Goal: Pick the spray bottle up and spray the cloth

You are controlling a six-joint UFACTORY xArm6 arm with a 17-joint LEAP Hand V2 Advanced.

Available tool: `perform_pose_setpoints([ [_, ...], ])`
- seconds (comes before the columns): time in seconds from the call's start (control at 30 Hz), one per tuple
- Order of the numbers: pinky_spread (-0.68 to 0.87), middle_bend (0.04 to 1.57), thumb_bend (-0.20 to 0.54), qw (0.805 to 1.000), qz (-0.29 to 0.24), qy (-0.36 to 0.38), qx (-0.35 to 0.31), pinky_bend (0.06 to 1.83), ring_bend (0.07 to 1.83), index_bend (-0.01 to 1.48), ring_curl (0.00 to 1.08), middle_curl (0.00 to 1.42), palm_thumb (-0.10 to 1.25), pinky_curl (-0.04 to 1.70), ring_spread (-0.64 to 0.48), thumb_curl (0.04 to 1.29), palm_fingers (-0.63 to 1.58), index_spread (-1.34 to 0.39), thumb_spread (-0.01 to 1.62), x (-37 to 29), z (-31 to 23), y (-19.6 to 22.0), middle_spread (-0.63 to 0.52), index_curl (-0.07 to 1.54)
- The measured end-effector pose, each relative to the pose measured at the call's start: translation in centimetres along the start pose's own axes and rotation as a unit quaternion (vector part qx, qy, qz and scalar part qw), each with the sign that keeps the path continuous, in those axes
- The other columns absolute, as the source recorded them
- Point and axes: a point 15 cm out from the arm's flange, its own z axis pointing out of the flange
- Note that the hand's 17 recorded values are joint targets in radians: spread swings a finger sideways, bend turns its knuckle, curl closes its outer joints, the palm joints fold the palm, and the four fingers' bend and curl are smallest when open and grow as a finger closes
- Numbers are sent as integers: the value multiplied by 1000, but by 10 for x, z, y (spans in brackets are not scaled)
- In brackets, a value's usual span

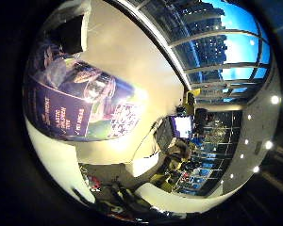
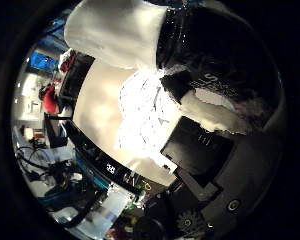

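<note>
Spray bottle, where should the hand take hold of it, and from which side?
Probably round the labelled body of the spray bottle, just under its dark head, coming side-on at the label. The body is broad and rounded and lies close to the hand, and a grip there leaves the head free for spraying.

Right at your palm the bottle [image 1: 80, 110] fills much of the little-finger side, so nothing passes there. On the thumb side your own fingers [image 2: 117, 30] crowd the view; past them the table [image 2: 97, 107] and the cloth [image 2: 145, 112] lie open.
</note>
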Motion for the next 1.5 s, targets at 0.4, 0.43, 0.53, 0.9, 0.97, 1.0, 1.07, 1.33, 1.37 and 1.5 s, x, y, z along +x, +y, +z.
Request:
perform_pose_setpoints([
  [0.4,-141,1432,-17,998,45,-46,-15,1005,1383,1132,784,660,1002,1547,-215,804,1127,-222,848,-22,28,-2,-98,880],
  [0.43,-141,1432,-17,997,54,-58,-10,1005,1383,1132,784,660,1003,1547,-215,805,1127,-223,847,-26,26,-4,-98,880],
  [0.53,-142,1431,-18,994,73,-85,1,1007,1382,1131,784,660,1002,1540,-215,807,1129,-223,840,-36,17,-10,-98,880],
  [0.9,-143,1431,-17,943,137,-293,75,1012,1382,1130,784,660,1002,1526,-216,810,1128,-223,832,-113,-62,-68,-98,882],
  [0.97,-143,1431,-17,935,135,-314,94,1012,1382,1130,784,660,1002,1525,-216,810,1128,-223,832,-125,-79,-81,-98,882],
  [1.0,-143,1431,-17,930,137,-325,101,1013,1382,1130,785,660,1002,1524,-216,810,1128,-223,832,-130,-86,-87,-98,882],
  [1.07,-143,1431,-16,918,142,-351,116,1013,1382,1130,785,660,1006,1522,-216,814,1128,-223,830,-141,-101,-98,-98,882],
  [1.33,-144,1434,-17,855,147,-459,188,1016,1384,1124,785,661,1006,1520,-216,821,1124,-225,828,-182,-145,-136,-98,885],
  [1.37,-144,1434,-17,846,147,-472,198,1017,1385,1123,785,661,1006,1519,-216,821,1124,-225,828,-186,-149,-141,-98,886],
  [1.5,-144,1434,-17,809,148,-522,225,1018,1385,1120,785,661,1009,1518,-215,822,1124,-227,832,-204,-154,-157,-98,890],
])
